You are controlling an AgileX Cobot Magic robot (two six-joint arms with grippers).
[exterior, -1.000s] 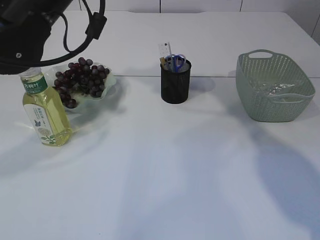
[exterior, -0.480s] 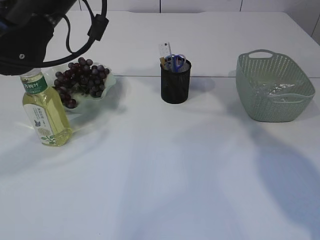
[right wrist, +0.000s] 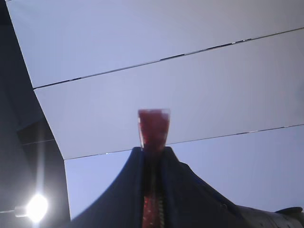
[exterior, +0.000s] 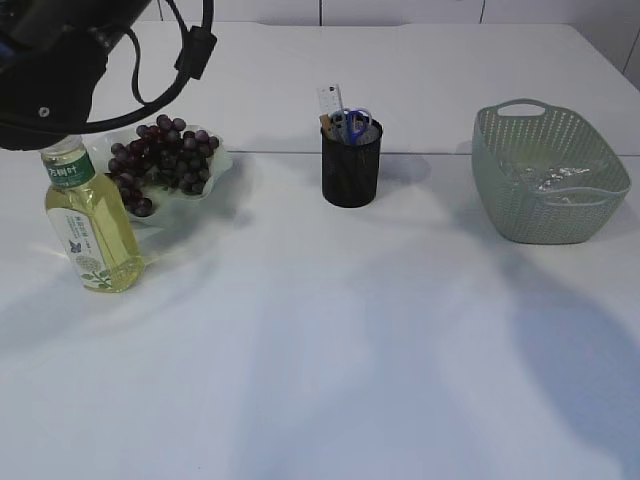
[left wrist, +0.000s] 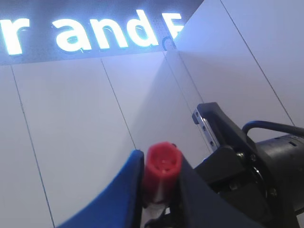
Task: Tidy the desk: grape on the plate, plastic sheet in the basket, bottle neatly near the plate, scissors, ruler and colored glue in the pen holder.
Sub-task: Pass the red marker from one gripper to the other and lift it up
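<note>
A bottle [exterior: 90, 225] of yellow liquid with a green label stands leaning at the table's left. Its top is under my black left arm [exterior: 60, 70]. In the left wrist view my left gripper [left wrist: 161, 159] is closing on a red thing [left wrist: 163, 166], with a finger at each side. The grape bunch [exterior: 160, 160] lies on the pale plate [exterior: 224, 160] just behind the bottle. Scissors [exterior: 356, 125] and a ruler [exterior: 331, 100] stand in the black pen holder [exterior: 351, 170]. The plastic sheet [exterior: 550, 180] lies in the green basket [exterior: 530, 215]. My right gripper [right wrist: 153, 151], outside the exterior view, is shut on the red colored glue tube [right wrist: 153, 126].
The white table reaches from the plate on the left to the basket on the right, with the pen holder standing between them. Both wrist cameras point up at white wall panels, and a lit sign [left wrist: 95, 33] shows in the left one.
My left arm has shifted slightly above the bottle's top. The bottle, grapes, pen holder and basket have not moved.
</note>
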